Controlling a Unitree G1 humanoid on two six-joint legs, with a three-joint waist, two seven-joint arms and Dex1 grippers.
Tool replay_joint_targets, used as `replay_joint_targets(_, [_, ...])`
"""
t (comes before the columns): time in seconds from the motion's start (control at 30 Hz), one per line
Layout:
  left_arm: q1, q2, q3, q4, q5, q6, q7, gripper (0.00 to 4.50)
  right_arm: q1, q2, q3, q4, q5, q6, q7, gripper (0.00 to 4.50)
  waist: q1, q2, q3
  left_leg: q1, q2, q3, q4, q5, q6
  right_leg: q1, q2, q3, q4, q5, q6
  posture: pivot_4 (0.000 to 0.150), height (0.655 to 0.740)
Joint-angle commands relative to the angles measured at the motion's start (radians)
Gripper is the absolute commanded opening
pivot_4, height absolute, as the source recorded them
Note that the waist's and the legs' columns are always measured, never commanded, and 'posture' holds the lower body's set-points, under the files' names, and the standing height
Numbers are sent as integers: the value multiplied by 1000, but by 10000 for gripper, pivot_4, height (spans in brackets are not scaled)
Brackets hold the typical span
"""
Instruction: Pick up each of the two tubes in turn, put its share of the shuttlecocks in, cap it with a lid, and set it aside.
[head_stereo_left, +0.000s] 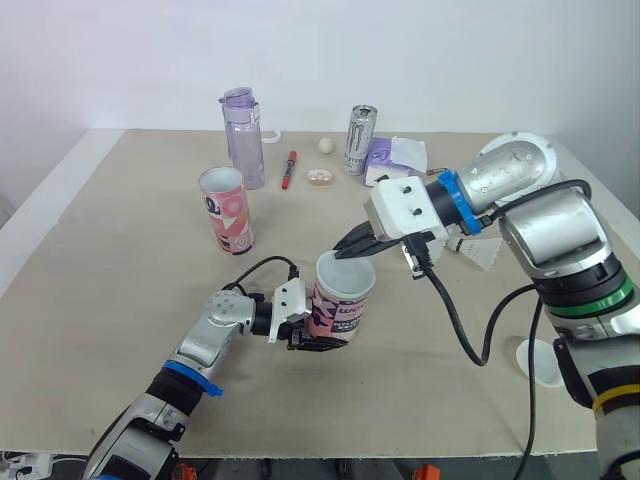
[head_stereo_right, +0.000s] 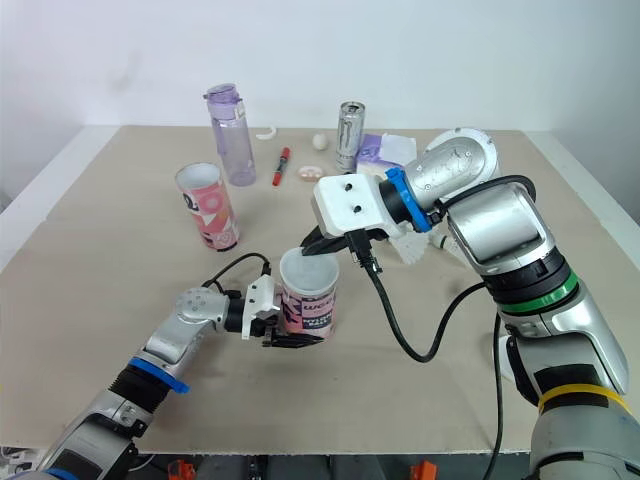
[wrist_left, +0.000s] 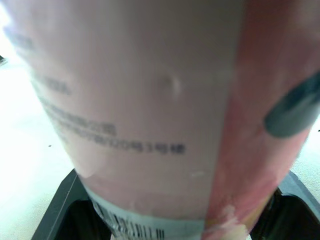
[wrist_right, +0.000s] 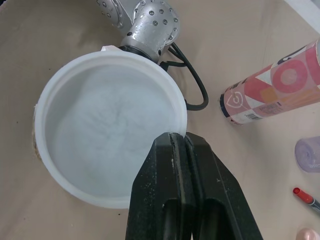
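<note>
Tube (head_stereo_left: 338, 312) is being clamped upright in your left gripper (head_stereo_left: 322, 337) so your right gripper (wrist_right: 175, 138), fingers pinching the lid (wrist_right: 107, 125) by its rim, is seating it squarely.

Left arm reaches forward and inward, low, its hand (head_stereo_left: 320, 338) clamped sideways round the tube (head_stereo_left: 347, 310). Right arm bends across from the right, wrist tipped down; its hand (head_stereo_left: 350, 250) has fingers pressed together, tips at the lid's (wrist_right: 107, 145) rim.
</note>
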Motion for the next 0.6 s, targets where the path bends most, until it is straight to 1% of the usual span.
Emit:
replay_joint_targets(0.03, [28, 34, -4, 45, 43, 33, 16, 28579, -16, -22, -23, -7, -17, -5, 16, 1521, 0, 0, 0, 0, 0, 0, 0, 0, 0, 0, 0, 0, 0, 0, 0, 1500, 7400])
replay_joint_targets(0.23, [29, 36, -2, 41, 42, 42, 17, 28579, -2, -26, -18, -15, -11, 14, 27, 1521, 0, 0, 0, 0, 0, 0, 0, 0, 0, 0, 0, 0, 0, 0, 0, 1500, 7400])
replay_joint_targets(0.3, [31, 37, -2, 38, 42, 45, 17, 28579, -2, -24, -20, -11, -14, 8, 22, 5775, 0, 0, 0, 0, 0, 0, 0, 0, 0, 0, 0, 0, 0, 0, 0, 1500, 7400])
replay_joint_targets(0.33, [31, 37, -2, 38, 41, 46, 17, 28579, -3, -22, -23, -8, -16, 3, 16, 11264, 0, 0, 0, 0, 0, 0, 0, 0, 0, 0, 0, 0, 0, 0, 0, 1500, 7400])
replay_joint_targets(0.37, [31, 37, -2, 37, 41, 48, 17, 28579, -3, -20, -27, -7, -17, 1, 12, 12497, 0, 0, 0, 0, 0, 0, 0, 0, 0, 0, 0, 0, 0, 0, 0, 1500, 7400])
replay_joint_targets(0.4, [32, 37, -2, 36, 41, 49, 17, 28579, -5, -19, -32, -5, -17, -3, 7, 16625, 0, 0, 0, 0, 0, 0, -1, 0, 0, 0, 0, 0, 0, 0, 0, 1500, 7400])
replay_joint_targets(0.6, [34, 37, -2, 28, 39, 56, 20, 28579, -20, -22, -133, -2, 73, 111, -28, 16625, 0, 0, 0, 0, 0, 0, -2, 0, 0, -1, 0, 0, 0, 0, -1, 1500, 7400])
